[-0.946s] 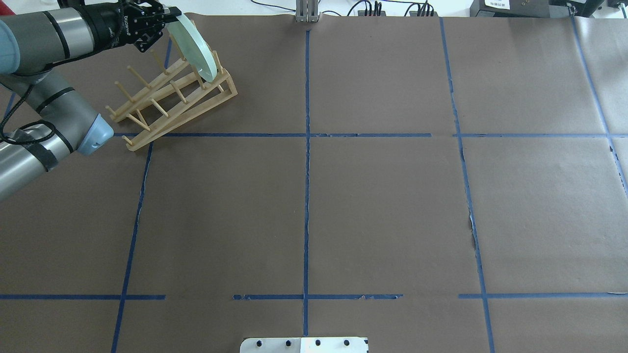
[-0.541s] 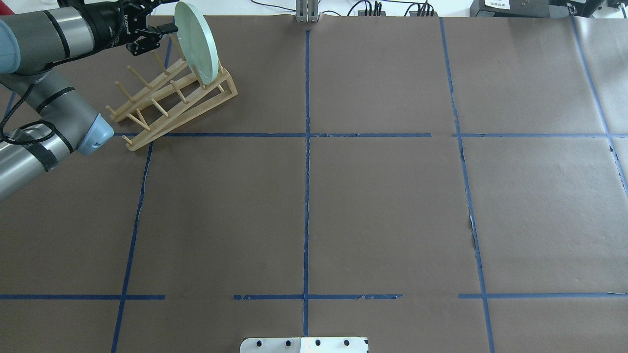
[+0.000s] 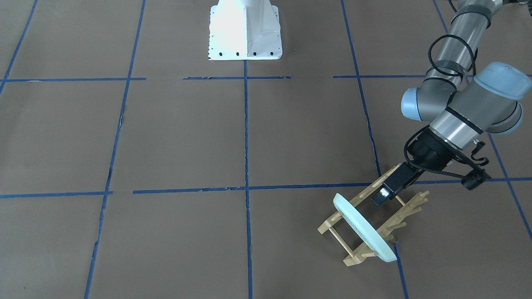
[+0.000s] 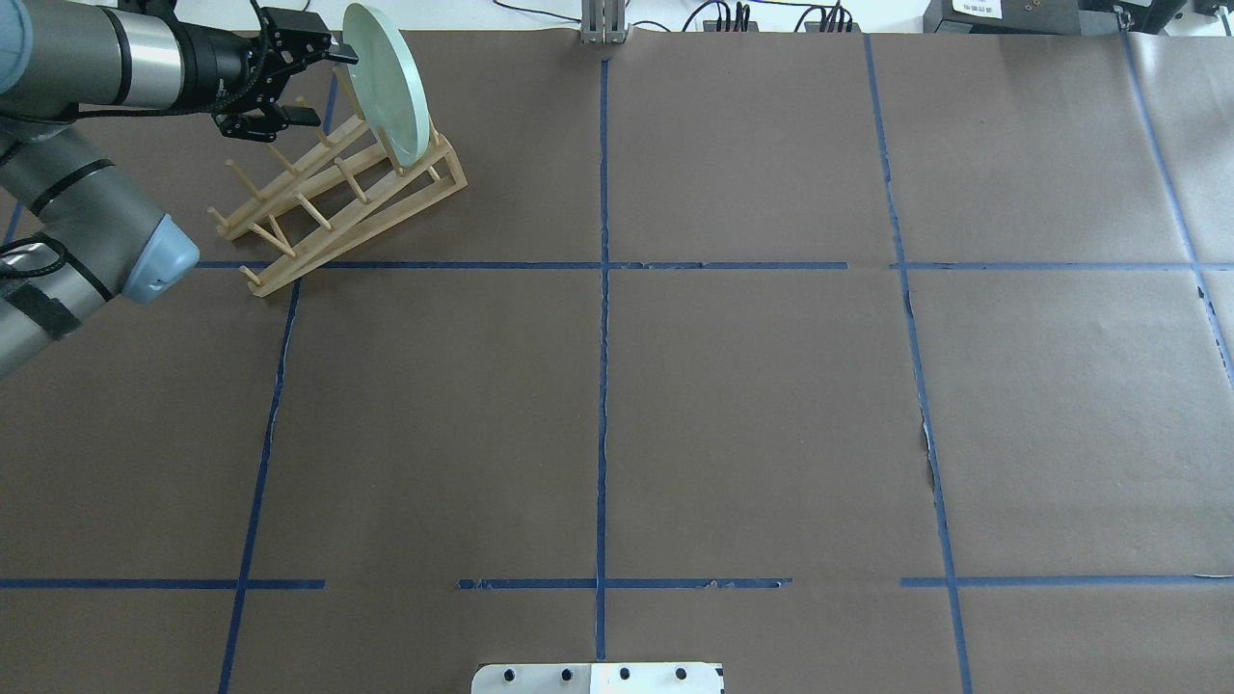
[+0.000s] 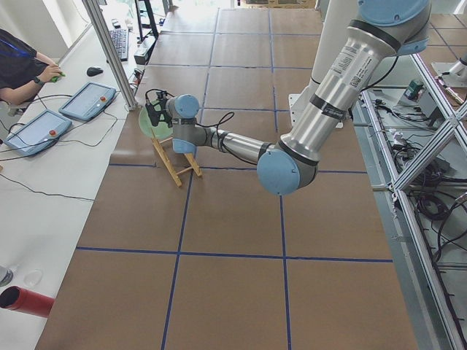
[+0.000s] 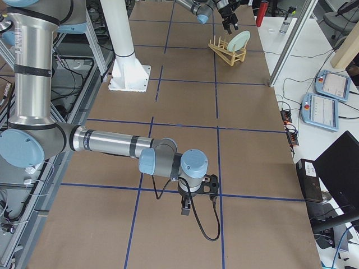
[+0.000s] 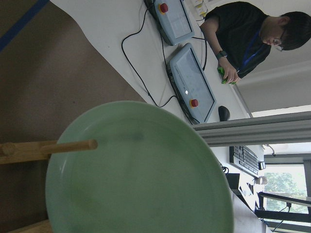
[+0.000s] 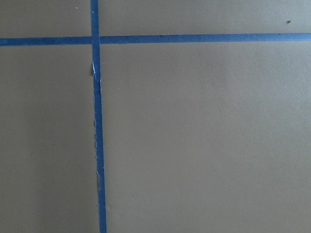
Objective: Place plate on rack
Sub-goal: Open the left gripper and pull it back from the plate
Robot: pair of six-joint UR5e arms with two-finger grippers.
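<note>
The pale mint-green plate (image 4: 386, 82) stands on edge between the pegs at the far, raised end of the light-wood rack (image 4: 328, 207). It also shows in the front view (image 3: 363, 228), standing in the rack (image 3: 353, 259). My left gripper (image 4: 326, 89) is open and empty, just left of the plate and apart from it. The left wrist view shows the plate's face (image 7: 141, 174) with a rack peg (image 7: 68, 145) in front of it. My right gripper (image 6: 186, 208) shows only in the right side view, low over bare paper far from the rack. It is empty, but I cannot tell whether it is open or closed.
Brown paper with a blue tape grid (image 4: 603, 386) covers the table. The white robot base (image 3: 245, 33) stands at the near edge. The rack is close to the far edge. Beyond that edge, teach pendants (image 7: 192, 85) lie in front of a seated operator (image 7: 248, 34).
My left gripper held the plate's rim and has let go, opened and drawn back to the left. The plate now stands more upright in the rack on its own.
</note>
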